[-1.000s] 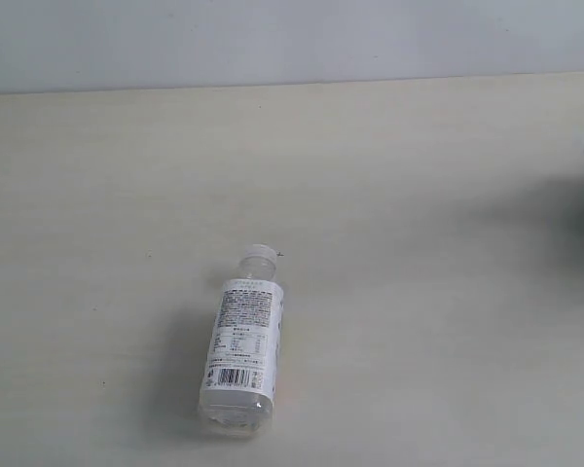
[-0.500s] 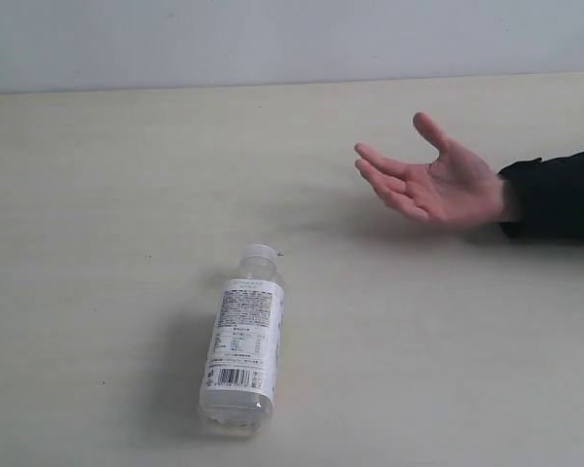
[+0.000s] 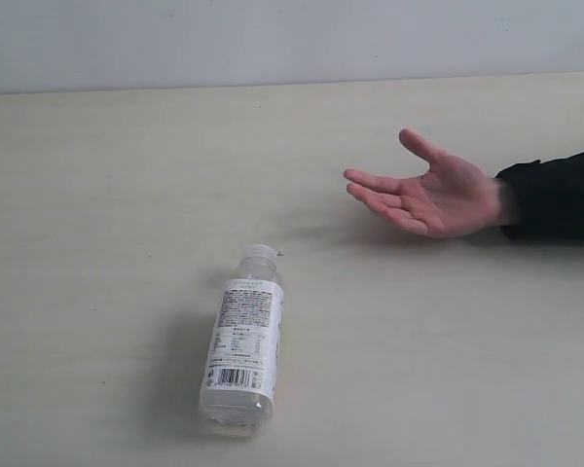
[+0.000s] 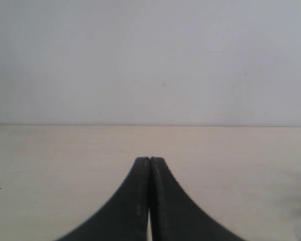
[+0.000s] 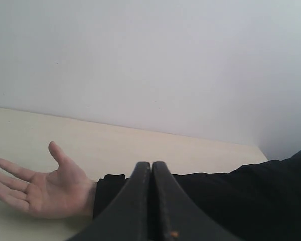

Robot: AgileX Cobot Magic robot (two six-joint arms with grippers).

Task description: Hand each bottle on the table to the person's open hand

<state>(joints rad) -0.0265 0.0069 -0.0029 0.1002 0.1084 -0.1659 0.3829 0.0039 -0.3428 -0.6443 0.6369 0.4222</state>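
Here, 1 bottle [image 3: 241, 341] with a white cap and white label lay on its side on the table [image 3: 97, 195], cap pointing toward the far edge. The person's open hand [image 3: 423, 197] sat palm up, fingers spread, well apart from it to the right, on an arm in a black sleeve [image 3: 555, 195]. The left gripper [image 4: 149, 160] and right gripper [image 5: 151, 164] each had their fingers pressed together, holding nothing. A pale blur at the edge of the left wrist view was possibly the bottle's cap.

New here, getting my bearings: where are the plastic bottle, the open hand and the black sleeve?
Clear plastic bottle, white label and cap [image 3: 242, 336]: exterior view, on the label.
Person's bare open hand [image 3: 440, 200]: exterior view, on the palm.
Black fabric sleeve [image 3: 560, 195]: exterior view, mid-forearm.
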